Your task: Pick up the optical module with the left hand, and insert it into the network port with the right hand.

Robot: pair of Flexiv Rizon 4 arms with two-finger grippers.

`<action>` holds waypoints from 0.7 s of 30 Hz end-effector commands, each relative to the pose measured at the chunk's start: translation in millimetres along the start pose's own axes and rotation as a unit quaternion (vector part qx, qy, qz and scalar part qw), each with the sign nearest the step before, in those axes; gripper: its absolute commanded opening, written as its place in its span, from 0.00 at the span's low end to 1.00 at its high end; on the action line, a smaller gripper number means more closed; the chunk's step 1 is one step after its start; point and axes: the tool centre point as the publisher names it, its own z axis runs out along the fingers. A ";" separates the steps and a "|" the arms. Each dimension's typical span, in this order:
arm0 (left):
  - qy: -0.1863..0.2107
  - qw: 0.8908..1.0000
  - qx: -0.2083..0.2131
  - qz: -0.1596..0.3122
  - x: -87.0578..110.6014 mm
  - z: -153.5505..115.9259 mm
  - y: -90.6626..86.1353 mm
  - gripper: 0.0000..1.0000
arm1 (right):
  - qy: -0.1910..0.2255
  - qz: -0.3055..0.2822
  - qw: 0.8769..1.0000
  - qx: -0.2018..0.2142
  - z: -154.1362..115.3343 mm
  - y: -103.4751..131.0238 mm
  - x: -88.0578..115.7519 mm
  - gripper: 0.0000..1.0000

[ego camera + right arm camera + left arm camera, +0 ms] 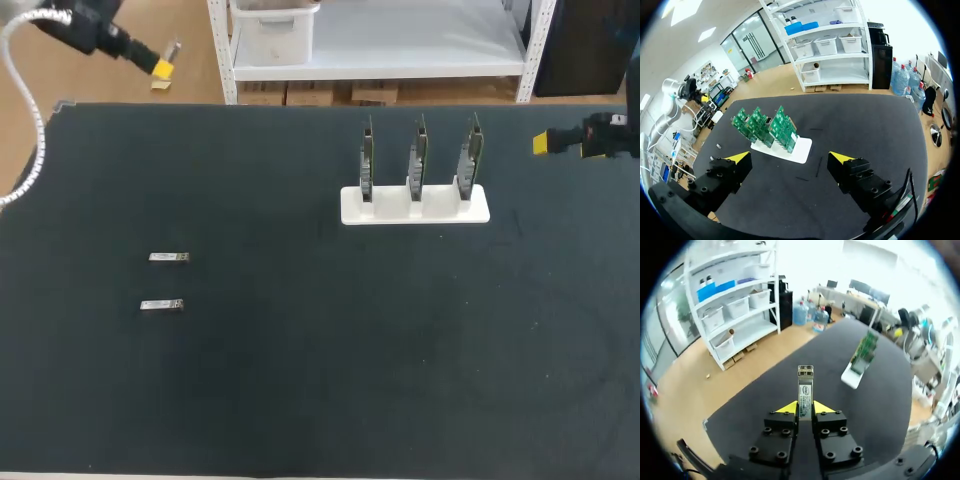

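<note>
one optical module [805, 387], white label showing with print too small to read, is clamped in the left claw [805, 407]. right claw [790, 158] stands wide open, empty.

1. Left gripper [805, 409]: chunky matte-black finger blocks with round socket screws [775, 430] sunk in and bright yellow wedge tips.
2. Right gripper [790, 159]: same black blocks and yellow tips, plus thin coloured wires [897, 207] beside one finger.
3. Left arm [85, 25]: white, with a white ribbed hose [38, 120] alongside.
</note>
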 end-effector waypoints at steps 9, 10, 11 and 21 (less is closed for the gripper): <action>-0.208 0.976 0.064 0.030 -43.9 5.5 -42.6 0.00 | -0.001 0.000 1.000 0.002 0.0 0.7 0.3 1.00; -0.212 0.974 0.068 0.040 -48.3 6.4 -46.2 0.00 | -0.001 0.000 1.000 0.002 0.0 0.7 0.3 1.00; -0.216 0.972 0.074 0.057 -52.1 7.1 -50.6 0.00 | -0.001 0.000 1.000 0.002 0.0 0.7 0.3 1.00; -0.253 0.945 0.129 0.162 -86.0 20.0 -95.3 0.00 | -0.001 0.000 1.000 0.002 0.0 0.7 0.3 1.00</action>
